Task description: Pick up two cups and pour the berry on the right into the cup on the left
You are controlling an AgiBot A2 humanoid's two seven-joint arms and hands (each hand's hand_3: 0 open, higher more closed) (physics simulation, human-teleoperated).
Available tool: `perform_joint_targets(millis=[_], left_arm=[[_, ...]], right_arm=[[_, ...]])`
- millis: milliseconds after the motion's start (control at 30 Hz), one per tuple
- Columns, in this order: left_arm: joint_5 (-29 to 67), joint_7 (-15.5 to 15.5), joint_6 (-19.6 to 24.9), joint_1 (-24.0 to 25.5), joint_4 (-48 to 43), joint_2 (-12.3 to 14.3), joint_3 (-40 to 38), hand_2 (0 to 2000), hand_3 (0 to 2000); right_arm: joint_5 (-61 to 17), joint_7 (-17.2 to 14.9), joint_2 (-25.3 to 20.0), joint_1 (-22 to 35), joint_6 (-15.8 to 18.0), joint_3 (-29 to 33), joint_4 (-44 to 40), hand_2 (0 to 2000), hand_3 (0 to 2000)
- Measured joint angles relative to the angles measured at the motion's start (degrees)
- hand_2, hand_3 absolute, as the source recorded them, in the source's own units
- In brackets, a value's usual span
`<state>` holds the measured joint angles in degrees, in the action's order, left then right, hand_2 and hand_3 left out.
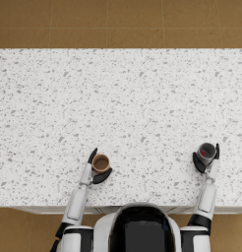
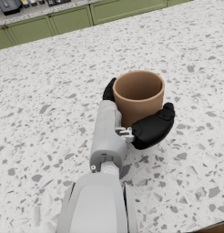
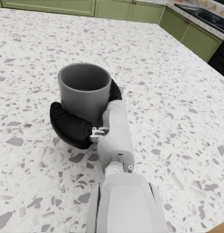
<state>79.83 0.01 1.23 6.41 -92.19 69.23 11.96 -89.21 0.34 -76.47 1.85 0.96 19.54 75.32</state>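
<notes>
A brown cup [image 1: 101, 163] stands upright near the table's front left, and its inside looks empty in the left wrist view [image 2: 139, 95]. My left hand [image 1: 96, 170] grips it, dark fingers [image 2: 152, 127] wrapped around its lower wall. At the front right, my right hand [image 1: 205, 166] grips a grey cup [image 1: 206, 153] the same way, the fingers [image 3: 70, 125] curled around its base [image 3: 84, 91]. A small red berry [image 1: 203, 153] lies inside the grey cup. Both cups are upright; whether they touch the table is hidden by the hands.
The white speckled table [image 1: 123, 98] stretches far beyond the cups, its front edge [image 1: 118, 205] just behind both wrists. Brown tiled floor lies past the far edge. Green cabinets [image 2: 63, 22] show in the distance in both wrist views [image 3: 191, 36].
</notes>
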Motion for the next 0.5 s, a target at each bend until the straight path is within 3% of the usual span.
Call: perform_joint_targets(millis=[67, 200, 333, 500], left_arm=[[-0.01, 0.02, 2.16, -0.52, 0.35, 0.45, -0.02, 2000, 1280], [0.0, -0.07, 1.44, -1.22, -2.73, 1.38, 0.27, 2000, 1280], [0.0, -0.12, 1.16, -5.72, -5.85, 5.56, 3.76, 2000, 1280], [-0.01, -0.15, 0.97, -9.55, -6.02, 8.73, 6.04, 2000, 1280]], right_arm=[[-0.04, -0.03, 0.2, 0.35, 0.47, 0.17, -0.22, 2000, 1280], [0.0, -0.22, -0.25, -0.76, 1.47, -0.94, 3.15, 2000, 1280], [0.03, -0.02, -0.73, -1.56, 2.53, -6.23, 17.86, 2000, 1280], [0.04, -0.01, -0.41, 0.33, 3.19, -11.53, 24.81, 2000, 1280]])
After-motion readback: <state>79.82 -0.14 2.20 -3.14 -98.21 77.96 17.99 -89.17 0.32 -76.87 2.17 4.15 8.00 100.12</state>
